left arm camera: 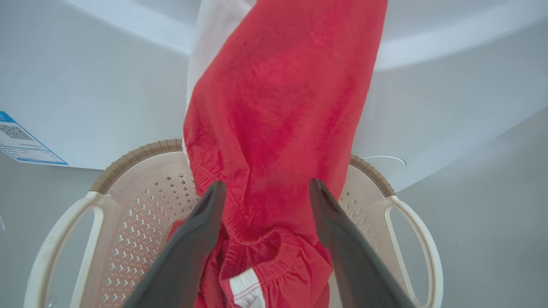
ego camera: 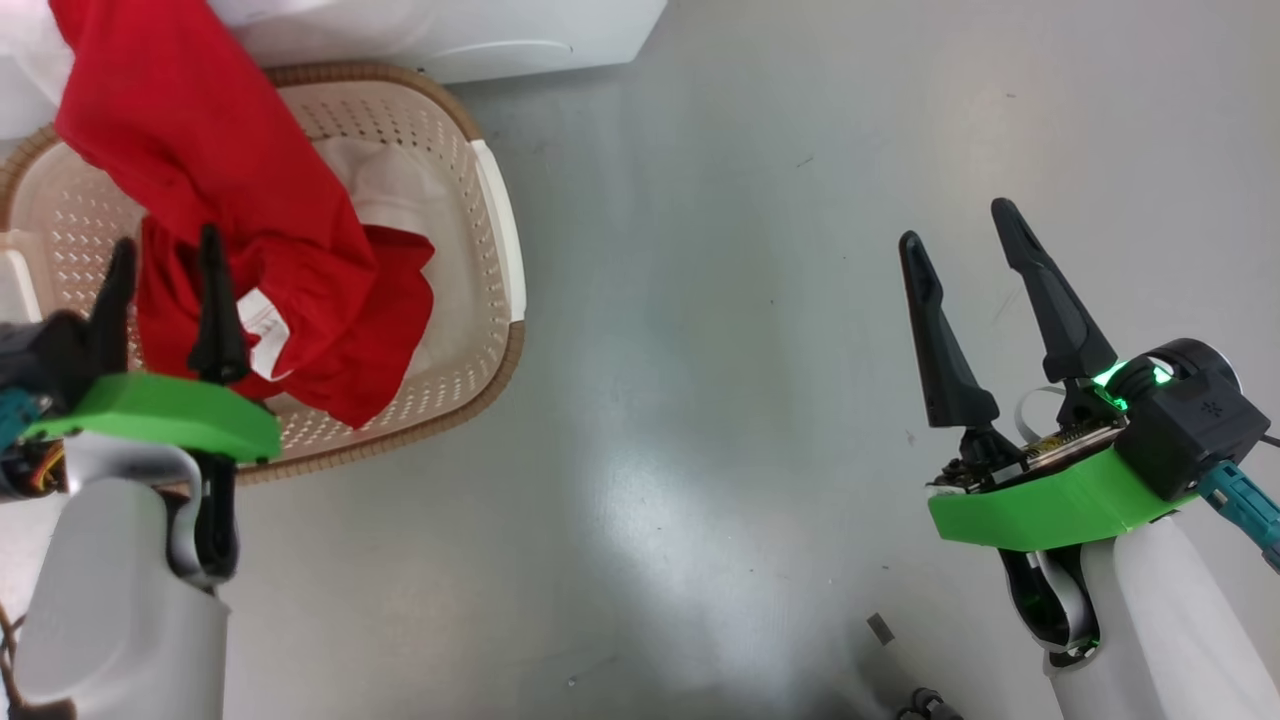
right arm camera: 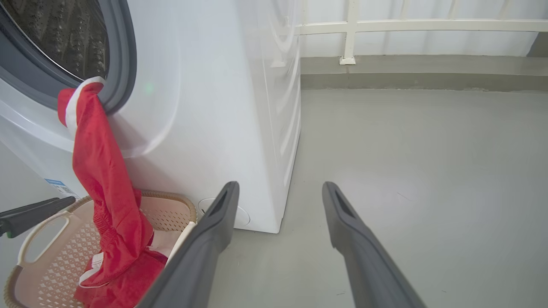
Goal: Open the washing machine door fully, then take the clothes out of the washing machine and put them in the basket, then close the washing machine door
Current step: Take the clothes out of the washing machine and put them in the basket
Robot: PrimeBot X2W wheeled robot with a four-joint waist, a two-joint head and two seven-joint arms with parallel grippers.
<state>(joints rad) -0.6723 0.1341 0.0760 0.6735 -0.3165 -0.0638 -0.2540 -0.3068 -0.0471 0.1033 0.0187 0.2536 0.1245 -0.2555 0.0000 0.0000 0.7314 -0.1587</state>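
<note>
Over the lower lip of the washing machine (right arm camera: 205, 107) opening, a red garment (right arm camera: 100, 171) with white trim hangs from the grey gasket (right arm camera: 122, 55), down the white front and into the basket (ego camera: 497, 230). Its lower end lies bunched there, partly on a white cloth (ego camera: 385, 185). The basket stands on the grey floor (ego camera: 750, 350) just beside the machine's base, its handles to the left and right. The left tool (ego camera: 167, 245) hovers above the basket's near side, its pale forearm rising from the lower left of the head view and its fingers pointing toward the machine. Those two dark fingers stand spread apart, and in the left wrist view the hanging red fabric passes between them without being pinched. The right tool (ego camera: 957, 225) is well apart from the basket, over bare floor. Its forearm comes up from the lower right, its fingers are spread wide with nothing between them, and they point up the head view, tilted slightly toward the machine.
</note>
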